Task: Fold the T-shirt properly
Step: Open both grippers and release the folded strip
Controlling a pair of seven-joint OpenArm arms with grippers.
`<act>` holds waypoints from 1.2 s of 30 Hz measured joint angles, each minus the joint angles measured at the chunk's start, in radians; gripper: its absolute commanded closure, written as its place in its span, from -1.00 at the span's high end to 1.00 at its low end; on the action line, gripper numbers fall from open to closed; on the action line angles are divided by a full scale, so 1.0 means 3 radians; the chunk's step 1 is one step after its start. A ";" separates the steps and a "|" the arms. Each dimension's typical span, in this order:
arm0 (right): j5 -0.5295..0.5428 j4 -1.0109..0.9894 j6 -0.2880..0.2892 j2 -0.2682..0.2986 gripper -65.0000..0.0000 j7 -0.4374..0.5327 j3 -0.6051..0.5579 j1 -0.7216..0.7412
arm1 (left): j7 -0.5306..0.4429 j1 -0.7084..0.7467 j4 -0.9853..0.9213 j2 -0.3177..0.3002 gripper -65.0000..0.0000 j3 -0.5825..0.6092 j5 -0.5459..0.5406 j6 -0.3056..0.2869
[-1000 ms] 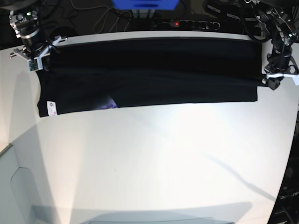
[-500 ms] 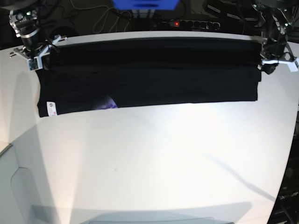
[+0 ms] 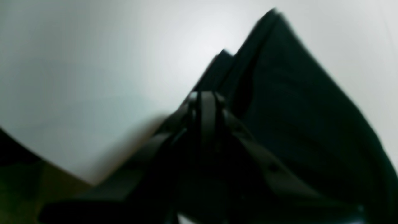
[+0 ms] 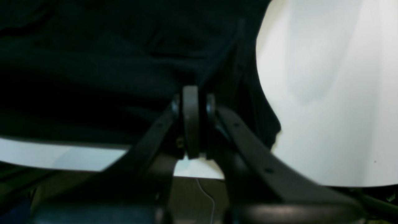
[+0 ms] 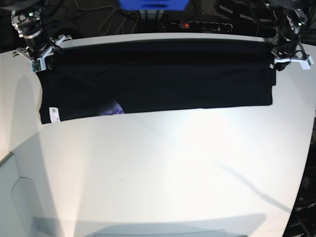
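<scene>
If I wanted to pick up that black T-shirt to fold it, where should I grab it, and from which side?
Probably by the two far corners of the T-shirt, coming down from above at each end. It lies stretched in a long flat band across the table, so pinching both ends keeps the edge taut. That is how the right gripper and left gripper sit, each shut on a corner.

The base view looks down from high over the table (image 5: 163,168). Both wrist views sit close behind their closed jaws — sharing the T-shirt (image 5: 158,79) edge.
</scene>
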 measured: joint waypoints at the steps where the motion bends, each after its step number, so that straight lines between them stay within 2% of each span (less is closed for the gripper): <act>1: 0.0000 0.0000 0.0000 0.0000 -1.00 0.0003 -0.0001 0.0001 | 0.0000 0.0000 -0.0036 0.0000 -1.00 0.0000 0.0004 0.0000; 10: 0.0011 0.0010 -0.0001 -0.0003 -1.00 0.0006 0.0000 0.0020 | 0.0000 -0.0072 -0.0217 -0.0001 -1.00 0.0006 0.0003 0.0000; 15: 0.0187 0.0014 -0.0001 -0.0010 -1.00 0.0034 0.0015 0.0189 | -0.0038 -0.0074 -0.0284 -0.0001 -1.00 0.0006 -0.0009 -0.0001; 24: 0.0183 -0.0221 -0.0001 0.0008 -1.00 -0.0011 0.0011 0.0384 | -0.0038 -0.0074 -0.0282 -0.0001 -1.00 0.0006 -0.0017 -0.0001; 25: 0.0174 -0.0272 0.0000 0.0008 -0.97 -0.0010 0.0020 0.0399 | -0.0039 -0.0074 -0.0282 0.0006 -1.00 0.0006 -0.0018 -0.0001; 27: 0.0173 -0.0332 0.0003 0.0041 -0.79 -0.0031 0.0011 0.0395 | -0.0071 -0.0072 -0.0282 0.0039 -1.00 0.0005 -0.0018 0.0000; 30: 0.0172 -0.0345 0.0000 0.0132 -0.36 -0.0023 0.0004 0.0390 | -0.0075 -0.0072 -0.0282 0.0047 -1.00 0.0005 -0.0018 0.0000; 32: 0.0172 -0.0343 0.0000 0.0126 -0.16 -0.0015 0.0029 0.0392 | -0.0075 -0.0072 -0.0282 0.0050 -1.00 0.0005 -0.0018 0.0000; 34: 0.0175 -0.0318 0.0005 0.0097 -0.08 -0.0028 0.0136 0.0392 | -0.0074 -0.0072 -0.0282 0.0051 -1.00 0.0005 -0.0019 0.0000; 36: 0.0172 -0.0219 0.0000 0.0042 -0.07 -0.0033 0.0315 0.0418 | -0.0074 -0.0072 -0.0282 0.0052 -1.00 0.0005 -0.0018 -0.0001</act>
